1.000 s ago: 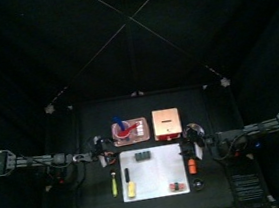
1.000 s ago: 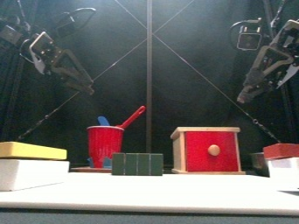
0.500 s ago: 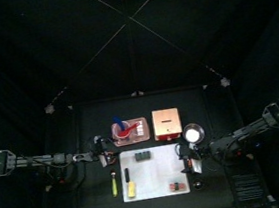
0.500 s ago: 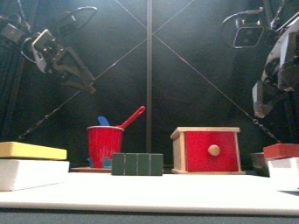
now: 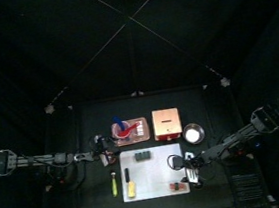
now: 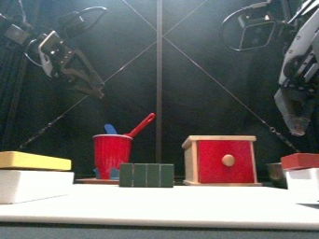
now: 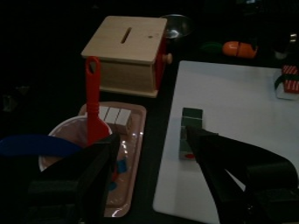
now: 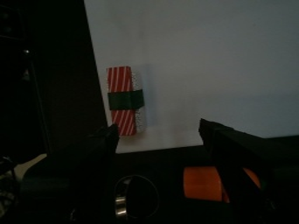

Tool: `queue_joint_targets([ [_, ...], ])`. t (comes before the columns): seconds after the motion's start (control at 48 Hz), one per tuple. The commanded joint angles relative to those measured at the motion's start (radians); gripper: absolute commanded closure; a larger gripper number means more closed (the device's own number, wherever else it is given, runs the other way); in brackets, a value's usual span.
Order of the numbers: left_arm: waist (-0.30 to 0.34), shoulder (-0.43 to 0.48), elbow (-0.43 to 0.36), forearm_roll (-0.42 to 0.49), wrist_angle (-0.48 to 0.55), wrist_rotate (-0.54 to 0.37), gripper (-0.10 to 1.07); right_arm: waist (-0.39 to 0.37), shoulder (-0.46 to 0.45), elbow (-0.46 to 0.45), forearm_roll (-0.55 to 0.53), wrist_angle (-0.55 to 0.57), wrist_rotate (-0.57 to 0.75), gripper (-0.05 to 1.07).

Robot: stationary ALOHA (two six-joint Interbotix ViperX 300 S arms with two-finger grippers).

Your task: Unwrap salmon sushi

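The right tool (image 8: 158,140) has its two jaws spread wide apart with nothing between them. It hangs above the worktop (image 5: 85,121) and tilts down toward the white mat (image 8: 211,61). The salmon sushi (image 8: 125,101) lies flat on that mat, ahead of this tool and below it, well short of contact. It sits closer to the line of one jaw than to the other, and near the mat corner that faces the tool. From above, we see the same small red lump (image 5: 177,185) just beside the right tool's tip (image 5: 191,171).

The piece is short and red with pale stripes, and a dark green band is wrapped across its middle. We take that band to be the wrapping that has to come off. Off the mat, nearer the tool than the sushi, lies a plain orange item (image 8: 211,182), which is not our target.

The left tool (image 7: 156,144) rests with its jaws likewise apart, over the tray holding the red cup (image 5: 123,131), well away from the sushi.

We judge the sushi to be very light and rigid, so a hard squeeze should not deform it. It may also skid on the smooth mat if it is nudged from the side. The band looks thin and snug, so there is little to catch. We think the best hold is across the narrow width at one bare end, clear of the band. The band's edge then stays free for the other tool to pull.
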Motion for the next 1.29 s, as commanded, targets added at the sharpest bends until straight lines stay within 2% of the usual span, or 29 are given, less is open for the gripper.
queue_joint_targets([
  [0.0,0.000,0.000,-0.026,0.005,0.003,0.002,0.03,0.005,0.055,-0.100,0.015,0.091,0.000,0.01],
  [0.146,0.002,0.000,-0.020,0.005,0.005,0.002,0.03,0.026,0.161,-0.189,0.020,0.173,0.000,0.01],
  [0.271,0.003,-0.003,-0.008,0.006,0.006,0.002,0.03,0.051,0.236,-0.242,0.044,0.178,-0.002,0.01],
  [0.479,0.005,-0.025,0.008,0.006,0.006,0.003,0.03,0.072,0.298,-0.298,0.060,0.169,0.000,0.01],
  [0.771,0.005,-0.034,0.025,0.002,0.014,0.002,0.03,0.075,0.356,-0.298,0.060,0.149,0.002,0.02],
  [1.271,0.005,-0.032,0.031,0.002,0.018,-0.002,0.03,0.067,0.350,-0.225,0.081,0.017,0.003,0.02],
])
